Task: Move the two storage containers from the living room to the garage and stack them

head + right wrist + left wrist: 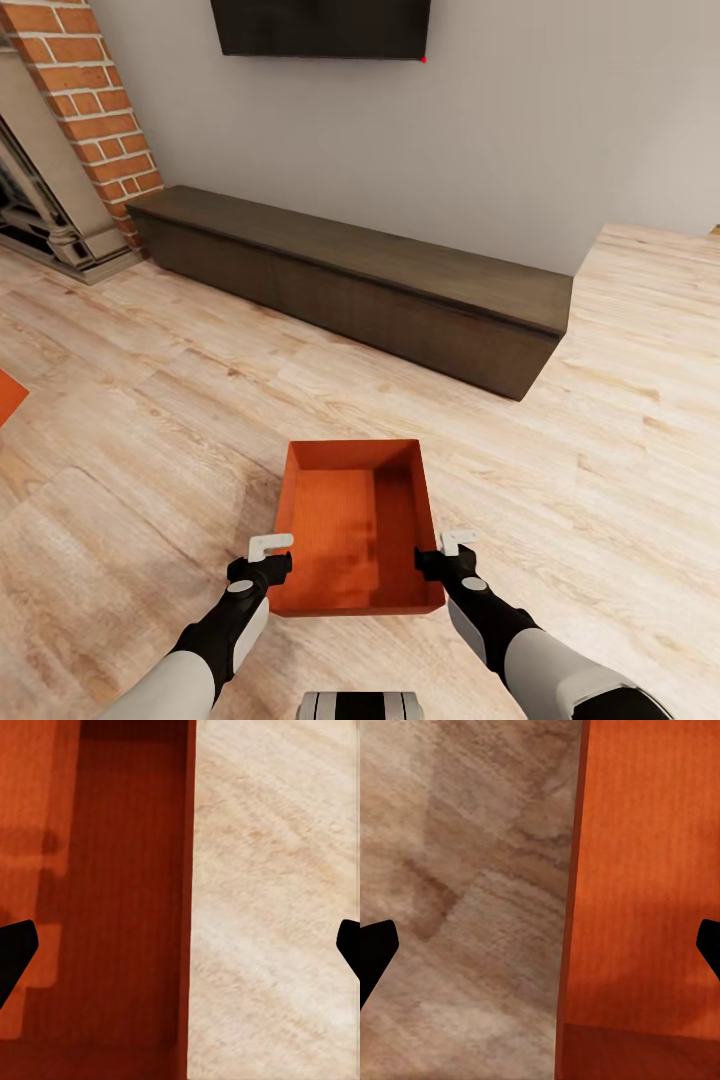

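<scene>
Both grippers are spread wide — the left gripper [271,546] straddles the left wall of the storage container [356,520] and the right gripper [457,542] straddles its right wall, one finger inside and one outside, neither visibly pressing on it. The container sits between them on the pale wood-plank floor [150,450], well short of the long dark bench [350,285]. It is an open orange-red tub — thin straight walls, finely ribbed inside.

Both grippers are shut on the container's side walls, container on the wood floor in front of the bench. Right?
Not quite: both wrist views show the fingers wide apart, straddling the container walls. Both grippers are open. The rest stands.
</scene>
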You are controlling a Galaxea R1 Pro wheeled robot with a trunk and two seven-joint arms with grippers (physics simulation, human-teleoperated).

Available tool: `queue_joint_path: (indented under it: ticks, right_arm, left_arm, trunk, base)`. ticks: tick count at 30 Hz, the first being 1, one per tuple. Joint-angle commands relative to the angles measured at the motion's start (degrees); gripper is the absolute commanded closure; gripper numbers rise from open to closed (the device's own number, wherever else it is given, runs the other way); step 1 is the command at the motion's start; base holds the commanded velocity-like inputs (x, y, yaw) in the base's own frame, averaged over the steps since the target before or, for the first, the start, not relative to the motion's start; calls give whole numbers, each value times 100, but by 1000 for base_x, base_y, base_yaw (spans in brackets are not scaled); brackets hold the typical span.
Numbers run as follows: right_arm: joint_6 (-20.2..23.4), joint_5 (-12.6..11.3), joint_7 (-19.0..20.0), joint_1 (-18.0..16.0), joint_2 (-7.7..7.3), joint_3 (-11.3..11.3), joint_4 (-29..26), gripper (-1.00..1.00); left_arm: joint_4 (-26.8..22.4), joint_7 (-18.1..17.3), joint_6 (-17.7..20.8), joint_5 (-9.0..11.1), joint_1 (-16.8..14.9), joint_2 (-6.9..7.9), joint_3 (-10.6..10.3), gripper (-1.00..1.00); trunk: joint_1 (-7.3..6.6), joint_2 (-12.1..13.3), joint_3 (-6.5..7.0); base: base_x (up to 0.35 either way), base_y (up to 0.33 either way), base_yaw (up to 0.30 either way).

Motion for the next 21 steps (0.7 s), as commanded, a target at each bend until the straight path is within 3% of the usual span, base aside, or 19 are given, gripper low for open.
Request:
queue_joint_path:
  ticks: [1,7,21]
  right_arm:
    - [-21,-59,-27,-4,-4,49,6,-100]
    - [-21,-60,-27,-4,1,50,6,-100]
    - [-23,-64,-27,-4,7,50,6,-100]
  left_arm:
    - [-7,2,16,-15,-1,-5,28,-100]
    - [-7,2,16,-15,-1,-5,28,-100]
    - [-11,1,16,-19,-1,-9,5,-100]
  trunk:
    - [-1,-1,-4]
    - [-1,-1,-4]
    - [307,-563,-255]
  base:
    - [0,0,0]
    - [0,0,0]
    - [0,0,0]
